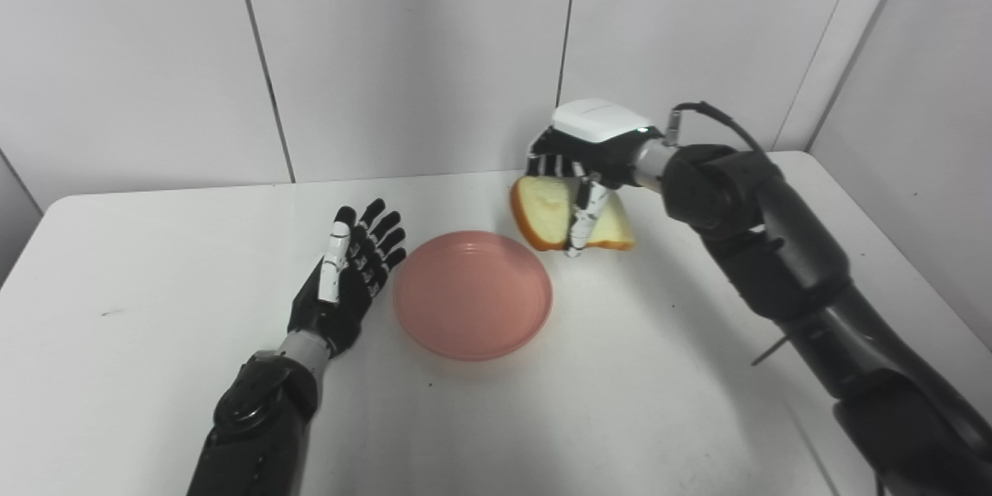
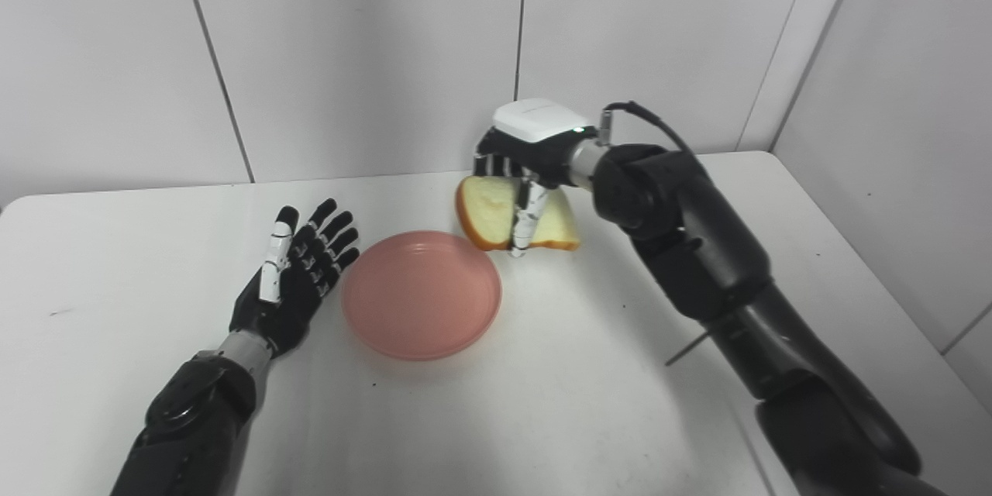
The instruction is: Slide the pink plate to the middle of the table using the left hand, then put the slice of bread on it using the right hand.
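Note:
The pink plate [image 1: 473, 294] lies flat and bare near the middle of the white table [image 1: 620, 403]. My left hand [image 1: 349, 271] rests just left of it, open, fingers spread, a small gap from the rim. My right hand [image 1: 581, 170] is behind and right of the plate, shut on the slice of bread [image 1: 546, 213]. The slice has a brown crust and is held tilted, thumb across its front. It sits just beyond the plate's far right rim; whether its lower edge touches the table I cannot tell.
White wall panels [image 1: 426, 54] stand close behind the table's far edge. The right wall [image 1: 930, 132] runs along the table's right side. My right arm [image 1: 775, 248] stretches across the table's right part.

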Available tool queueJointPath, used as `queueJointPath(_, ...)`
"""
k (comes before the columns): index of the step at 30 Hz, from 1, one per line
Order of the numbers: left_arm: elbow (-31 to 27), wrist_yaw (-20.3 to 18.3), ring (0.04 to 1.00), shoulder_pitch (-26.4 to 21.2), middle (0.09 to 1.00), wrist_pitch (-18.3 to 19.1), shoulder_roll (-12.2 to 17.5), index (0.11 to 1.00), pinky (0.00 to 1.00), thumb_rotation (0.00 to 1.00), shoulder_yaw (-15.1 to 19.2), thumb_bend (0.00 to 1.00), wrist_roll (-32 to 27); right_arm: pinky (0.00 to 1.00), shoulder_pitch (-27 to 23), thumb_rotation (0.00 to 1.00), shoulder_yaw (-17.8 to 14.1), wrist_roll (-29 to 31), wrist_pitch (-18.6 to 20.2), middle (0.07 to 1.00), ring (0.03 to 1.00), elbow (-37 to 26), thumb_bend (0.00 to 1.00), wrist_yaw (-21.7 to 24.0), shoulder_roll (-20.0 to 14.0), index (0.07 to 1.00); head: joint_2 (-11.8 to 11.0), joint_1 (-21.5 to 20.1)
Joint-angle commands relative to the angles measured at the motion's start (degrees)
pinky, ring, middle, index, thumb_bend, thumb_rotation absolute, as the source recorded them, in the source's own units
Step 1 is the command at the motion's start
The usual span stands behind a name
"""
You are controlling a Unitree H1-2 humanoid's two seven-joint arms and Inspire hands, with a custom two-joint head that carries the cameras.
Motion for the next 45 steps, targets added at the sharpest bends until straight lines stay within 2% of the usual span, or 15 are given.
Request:
queueJointPath(1, 5.3, 2.2, 0.976, 3.6, 0.97, 3.9, -0.3, 0.973, 0.97, 1.0, -0.6, 0.67, 2.2, 0.33, -3.9, 0.0, -0.2, -0.1, -2.4, 0.426, 0.39, 0.0, 0.52, -2.5, 0.6, 0.528, 0.1, 0.1)
queueJointPath(10, 6.7, 2.6, 0.979, 2.8, 0.974, 3.4, -1.0, 0.984, 0.98, 1.0, -0.4, 0.67, 2.4, 0.37, -5.0, 0.0, 2.2, -0.5, -3.0, 0.437, 0.447, 2.3, 0.52, -3.5, 5.1, 0.527, 0.3, 0.6)
queueJointPath(14, 6.6, 3.0, 0.978, 2.7, 0.973, 3.5, -1.2, 0.983, 0.98, 1.0, -0.2, 0.67, 2.3, 0.33, -4.7, 0.0, 3.3, -1.0, -3.6, 0.423, 0.395, 2.8, 0.52, -4.1, 6.5, 0.53, 0.3, 0.6)
queueJointPath(21, 6.9, 3.4, 0.966, 2.7, 0.963, 2.5, -1.5, 0.974, 0.96, 1.0, -0.6, 0.67, 3.2, 0.38, -3.6, 0.0, 4.7, -0.3, -4.7, 0.446, 0.452, 5.4, 0.52, -5.2, 8.5, 0.519, 0.9, 1.1)
queueJointPath(26, 6.2, 3.2, 0.972, 2.8, 0.968, 2.9, -1.7, 0.979, 0.97, 1.0, -0.5, 0.67, 3.2, 0.37, -3.0, 0.0, 5.8, -0.9, -4.7, 0.42, 0.413, 7.8, 0.52, -6.1, 9.3, 0.529, 1.5, 1.6)
queueJointPath(28, 5.9, 3.3, 0.973, 2.8, 0.968, 3.1, -1.8, 0.978, 0.97, 1.0, -0.5, 0.67, 3.3, 0.32, -2.8, 0.0, 6.4, -1.4, -5.1, 0.409, 0.38, 8.7, 0.52, -6.9, 9.4, 0.525, 1.6, 1.7)
queueJointPath(29, 5.8, 3.4, 0.972, 2.9, 0.967, 3.3, -1.8, 0.977, 0.97, 1.0, -0.5, 0.67, 3.3, 0.35, -2.7, 0.0, 6.7, -1.6, -5.5, 0.419, 0.443, 9.0, 0.52, -7.3, 9.4, 0.516, 1.6, 1.7)
queueJointPath(32, 5.5, 3.9, 0.968, 3.0, 0.963, 3.3, -2.0, 0.974, 0.96, 1.0, -0.5, 0.67, 3.5, 0.4, -2.5, 0.0, 7.4, -1.5, -7.0, 0.44, 0.491, 10.7, 0.53, -8.4, 9.5, 0.509, 1.8, 1.7)
queueJointPath(33, 5.4, 3.9, 0.967, 3.0, 0.963, 3.3, -2.0, 0.974, 0.96, 1.0, -0.5, 0.66, 3.6, 0.33, -2.5, 0.0, 7.4, -1.6, -7.3, 0.414, 0.399, 11.0, 0.52, -8.7, 9.6, 0.517, 1.8, 1.7)
queueJointPath(36, 5.3, 3.4, 0.973, 3.1, 0.969, 3.0, -1.8, 0.98, 0.97, 1.0, -0.6, 0.66, 3.4, 0.29, -2.5, 0.0, 8.0, -2.3, -7.6, 0.46, 0.349, 11.8, 0.53, -9.4, 9.7, 0.495, 2.2, 1.7)
queueJointPath(39, 4.8, 3.6, 0.973, 3.2, 0.968, 3.6, -1.9, 0.98, 0.97, 1.0, -0.5, 0.66, 3.3, 0.28, -2.6, 0.0, 8.4, -3.2, -7.8, 0.41, 0.353, 12.2, 0.52, -9.8, 9.6, 0.516, 2.3, 1.8)
queueJointPath(40, 4.6, 3.6, 0.974, 3.3, 0.969, 3.6, -1.8, 0.979, 0.97, 1.0, -0.6, 0.66, 3.4, 0.27, -2.5, 0.0, 8.4, -3.2, -7.9, 0.45, 0.342, 12.3, 0.53, -9.8, 9.6, 0.499, 2.3, 1.8)
queueJointPath(41, 4.5, 3.7, 0.972, 3.3, 0.968, 3.6, -1.8, 0.979, 0.97, 1.0, -0.7, 0.66, 3.5, 0.3, -2.5, 0.0, 8.4, -3.2, -7.9, 0.421, 0.353, 12.3, 0.52, -9.9, 9.6, 0.509, 2.3, 1.8)
queueJointPath(44, 4.0, 3.8, 0.971, 3.5, 0.968, 4.2, -1.8, 0.98, 0.97, 1.0, -0.7, 0.66, 3.4, 0.27, -2.3, 0.0, 8.6, -3.5, -8.3, 0.402, 0.333, 12.7, 0.52, -10.4, 9.5, 0.517, 2.5, 1.9)
queueJointPath(45, 3.9, 3.8, 0.969, 3.5, 0.966, 4.4, -1.8, 0.978, 0.96, 1.0, -0.7, 0.66, 3.4, 0.24, -2.1, 0.0, 8.7, -3.6, -8.4, 0.446, 0.315, 12.9, 0.52, -10.6, 9.6, 0.499, 2.5, 1.9)
